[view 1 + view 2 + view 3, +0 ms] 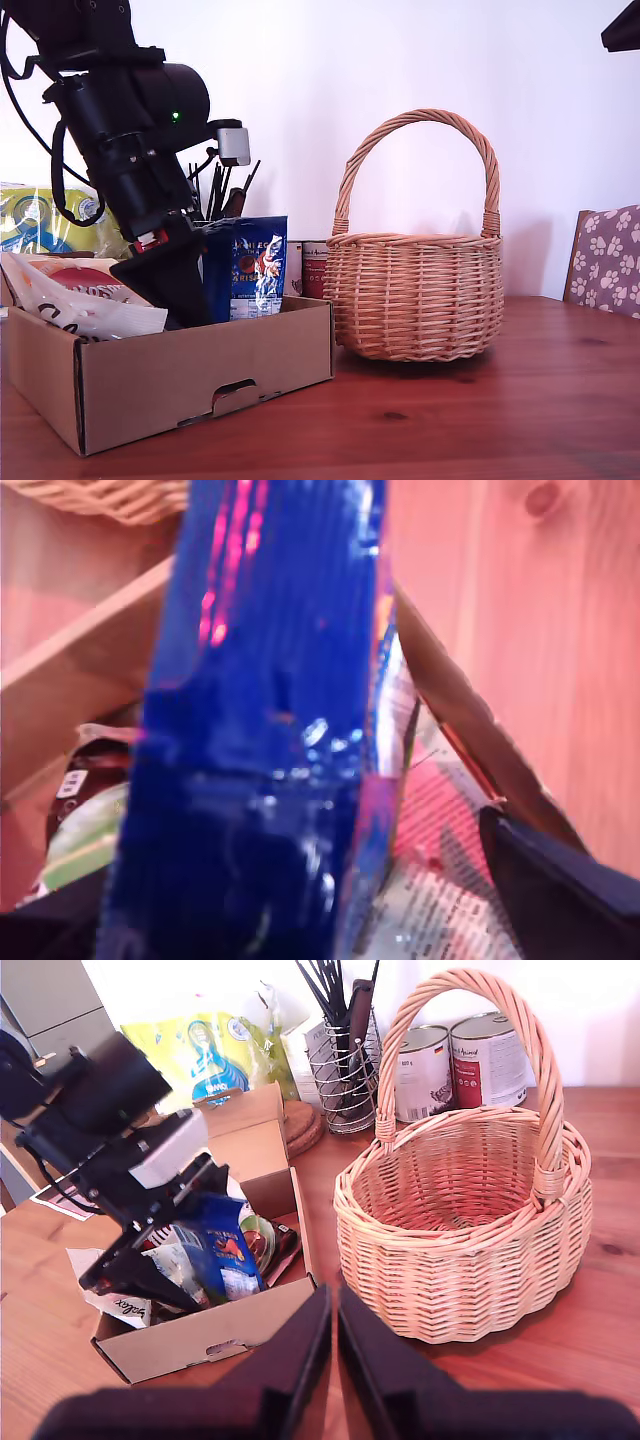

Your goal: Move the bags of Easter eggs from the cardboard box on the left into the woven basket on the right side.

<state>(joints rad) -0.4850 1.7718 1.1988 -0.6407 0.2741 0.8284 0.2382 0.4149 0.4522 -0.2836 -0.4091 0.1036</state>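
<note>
My first gripper (pixel 190 285) reaches down into the cardboard box (pixel 170 375) at the exterior view's left. It is open around the dark blue bag of Easter eggs (pixel 256 265), which stands upright with its lower edge near the box rim. That blue bag (pixel 260 730) fills the first wrist view between the dark fingers (pixel 560 890). Cream bags (pixel 70 295) lie in the box beside it. The woven basket (pixel 415 290) stands on the table at the exterior view's right, and its inside (pixel 450 1175) shows nothing in it. My second gripper (pixel 333 1305) hovers shut and holds nothing, in front of the box (pixel 200 1335) and the basket.
Behind the box are a yellow-green plastic pack (pixel 200 1050), a wire holder of black sticks (pixel 345 1070) and two cans (pixel 460 1060). A chair with paw-print fabric (pixel 610 260) stands at the exterior view's right edge. Bare wooden table (pixel 450 420) lies in front of the basket.
</note>
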